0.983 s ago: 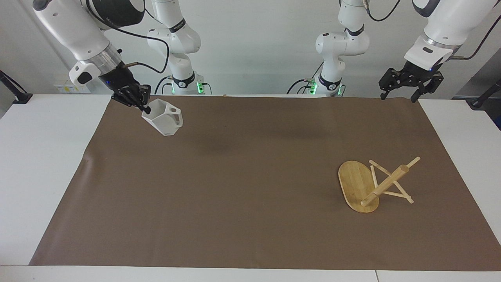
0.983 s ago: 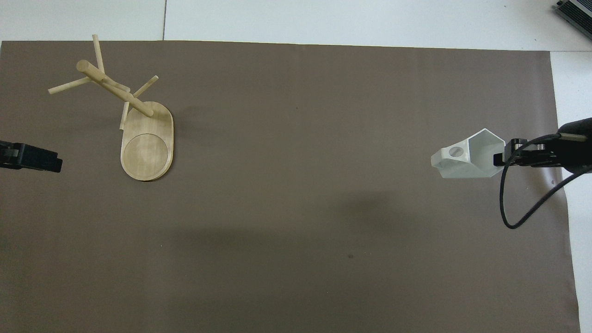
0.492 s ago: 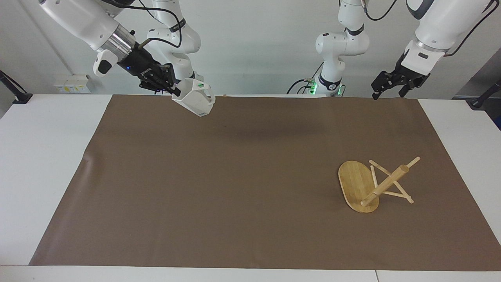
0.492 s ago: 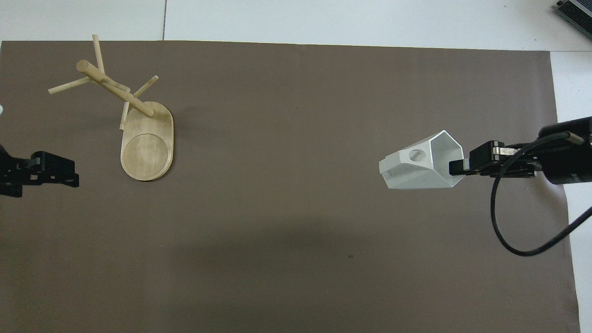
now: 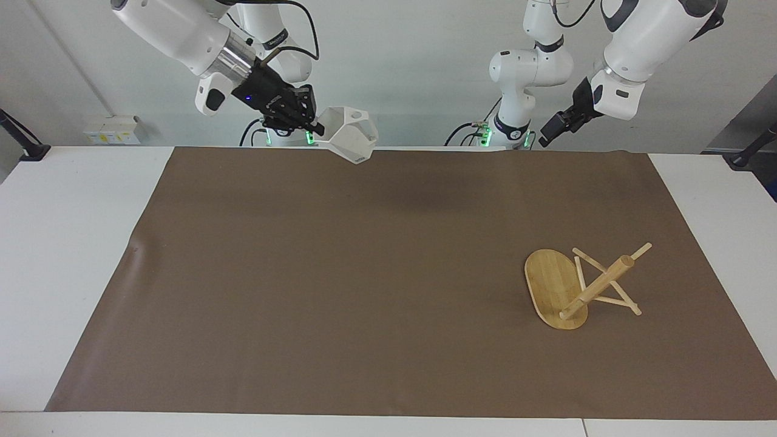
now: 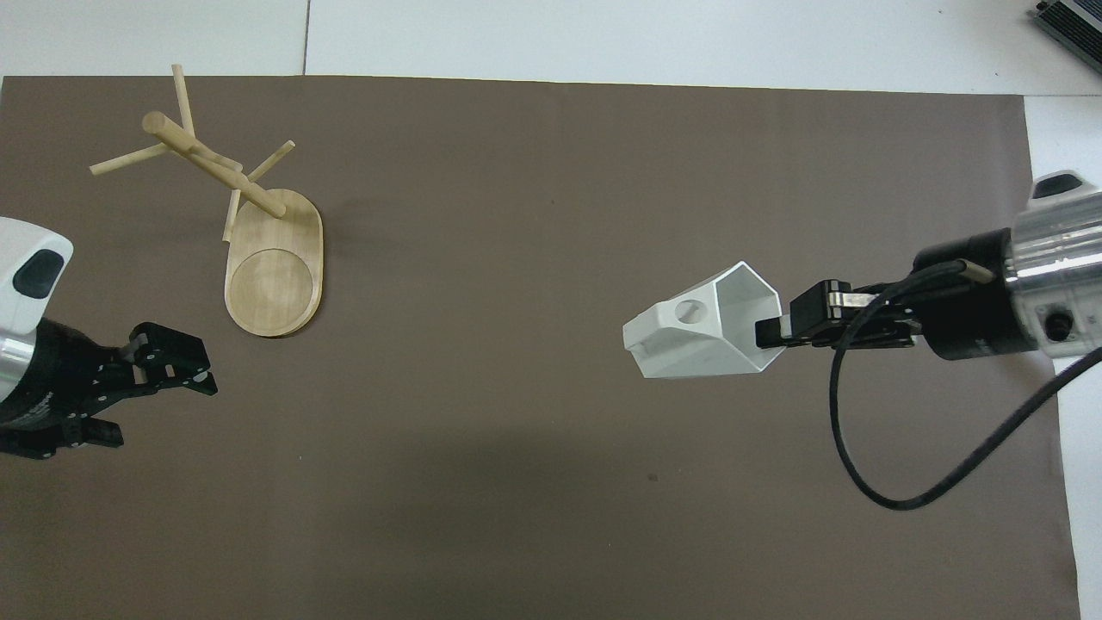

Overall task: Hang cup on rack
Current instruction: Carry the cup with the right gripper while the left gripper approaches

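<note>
My right gripper point(image 6: 769, 331) clamps the cup point(image 6: 702, 333) by its rim, closed end leading toward the rack point(image 6: 250, 232), which stands at the left arm's end. My left gripper point(image 6: 168, 372), fingers spread, hangs near it.

The brown mat point(image 6: 534, 387) lies bare from centre toward six o'clock in the overhead view; only the bamboo mug tree point(image 6: 258, 232), at ten o'clock, obstructs passage.
</note>
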Robot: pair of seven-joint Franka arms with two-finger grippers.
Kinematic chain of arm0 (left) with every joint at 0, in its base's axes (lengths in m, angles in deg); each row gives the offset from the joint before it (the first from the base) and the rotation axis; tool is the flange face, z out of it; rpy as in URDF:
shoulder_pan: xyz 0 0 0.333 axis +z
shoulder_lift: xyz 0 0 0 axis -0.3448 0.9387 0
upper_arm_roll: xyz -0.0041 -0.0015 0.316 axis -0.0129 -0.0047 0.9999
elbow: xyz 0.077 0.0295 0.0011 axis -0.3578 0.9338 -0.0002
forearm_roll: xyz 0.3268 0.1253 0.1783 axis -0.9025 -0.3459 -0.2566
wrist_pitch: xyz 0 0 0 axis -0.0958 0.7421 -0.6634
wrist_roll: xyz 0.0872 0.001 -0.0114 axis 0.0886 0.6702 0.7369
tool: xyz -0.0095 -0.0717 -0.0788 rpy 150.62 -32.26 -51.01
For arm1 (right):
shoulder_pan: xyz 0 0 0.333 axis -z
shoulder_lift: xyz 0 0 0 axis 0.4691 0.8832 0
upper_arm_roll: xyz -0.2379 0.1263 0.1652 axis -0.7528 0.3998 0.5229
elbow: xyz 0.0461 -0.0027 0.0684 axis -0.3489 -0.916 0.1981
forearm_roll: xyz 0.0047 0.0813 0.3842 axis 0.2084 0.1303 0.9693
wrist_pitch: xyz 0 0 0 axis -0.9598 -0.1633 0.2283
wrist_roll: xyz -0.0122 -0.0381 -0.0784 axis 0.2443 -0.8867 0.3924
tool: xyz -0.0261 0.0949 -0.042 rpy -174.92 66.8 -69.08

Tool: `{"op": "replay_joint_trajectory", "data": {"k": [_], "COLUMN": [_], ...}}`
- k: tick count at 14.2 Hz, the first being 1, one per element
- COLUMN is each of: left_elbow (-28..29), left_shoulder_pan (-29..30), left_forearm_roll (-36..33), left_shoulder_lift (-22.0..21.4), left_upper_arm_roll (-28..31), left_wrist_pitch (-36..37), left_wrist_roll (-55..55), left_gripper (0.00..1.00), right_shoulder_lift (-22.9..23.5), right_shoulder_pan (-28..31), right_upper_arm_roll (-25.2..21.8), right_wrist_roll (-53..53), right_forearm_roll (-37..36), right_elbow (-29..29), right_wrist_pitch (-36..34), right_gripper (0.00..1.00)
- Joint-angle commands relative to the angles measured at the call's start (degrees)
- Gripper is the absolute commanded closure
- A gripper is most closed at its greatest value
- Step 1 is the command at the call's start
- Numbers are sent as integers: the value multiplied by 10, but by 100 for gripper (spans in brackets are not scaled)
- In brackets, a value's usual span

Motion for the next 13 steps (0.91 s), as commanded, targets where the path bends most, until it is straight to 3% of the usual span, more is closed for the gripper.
{"op": "replay_joint_trajectory", "data": {"k": [1,5,7,9,13], "left_elbow": [76,109,115,132,135], "left_shoulder_pan": [-9,-2,-1,0,-3], "left_forearm_roll": [75,198,268,329,403], "left_shoulder_lift": [-48,-54,-53,-53,-34], "left_upper_arm_roll": [4,5,5,5,5], "left_wrist_pitch": [-52,-120,-158,-207,-234], "left_wrist_roll": [158,321,383,402,420], "left_gripper": [0,0,0,0,0], "right_shoulder_lift": [-7,-16,-20,-20,-24], "right_shoulder_pan": [-19,-78,-92,-103,-136], "right_upper_arm_roll": [25,26,26,26,26], "right_wrist_roll": [-65,-138,-149,-162,-203], "right_forearm_roll": [19,20,21,23,23], "right_elbow": [-7,-39,-47,-49,-67], "right_wrist_pitch": [50,178,200,207,265], "right_gripper": [99,100,100,100,100]}}
